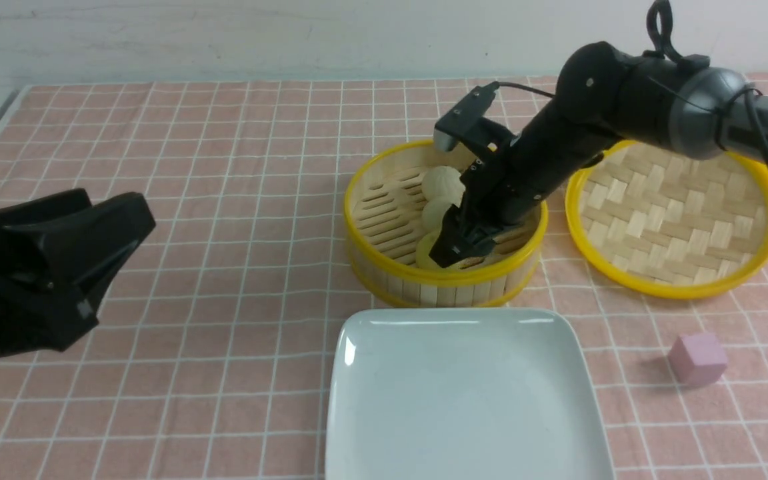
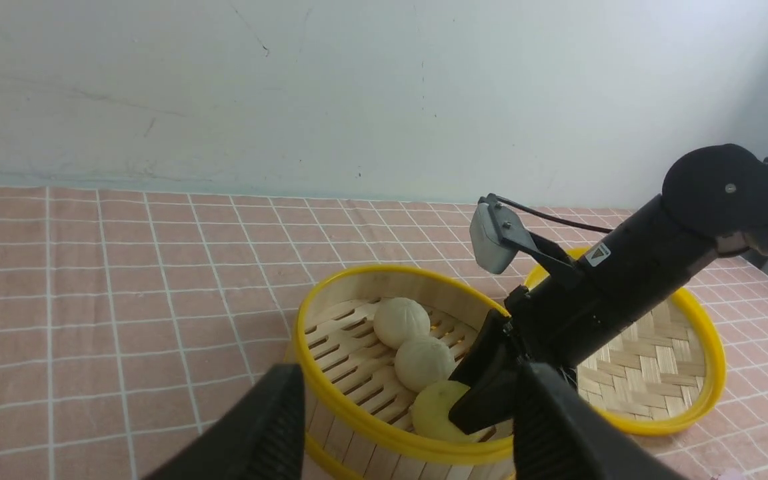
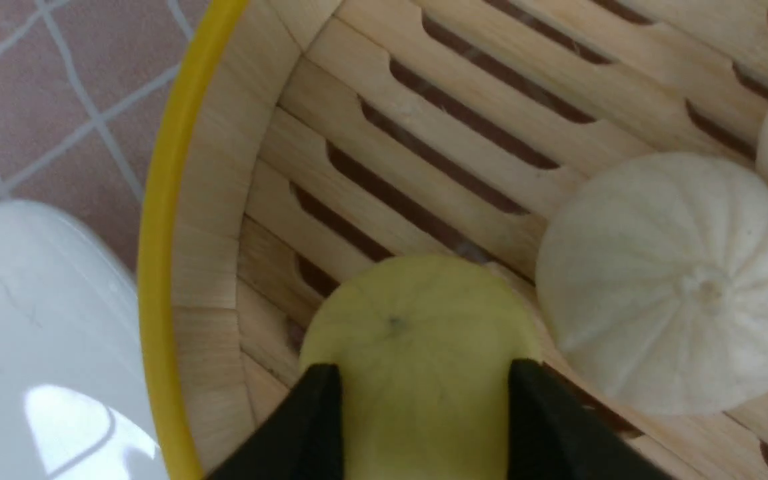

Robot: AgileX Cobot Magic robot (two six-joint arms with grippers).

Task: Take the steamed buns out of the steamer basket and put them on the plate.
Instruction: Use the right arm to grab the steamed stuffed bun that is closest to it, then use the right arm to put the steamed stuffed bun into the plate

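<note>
The right claw (image 1: 456, 255) reached down into the steamer basket (image 1: 384, 263), its two black fingers (image 3: 311, 427) pressed against opposite sides of the pale yellow bun (image 3: 424, 333), grasping it; the bun lay on the slatted bottom, close to the wall on the side nearest the plate (image 1: 464, 400); two off-white buns (image 1: 443, 183) sat in a row just behind it, touching one another, the nearer one beside the yellow bun; all three were inside the basket. The plate lay bare on the desk (image 1: 224, 167), just in front of the basket, its far edge close to the basket's wall. The woven lid (image 1: 677, 207) lay flat to the right of the basket, partly under the right arm; a pink cube (image 1: 697, 359) stood right of the plate, apart from it. The left claw (image 1: 117, 213) hung released at the desk's left side, well apart from the basket, nothing between its fingers.
</note>
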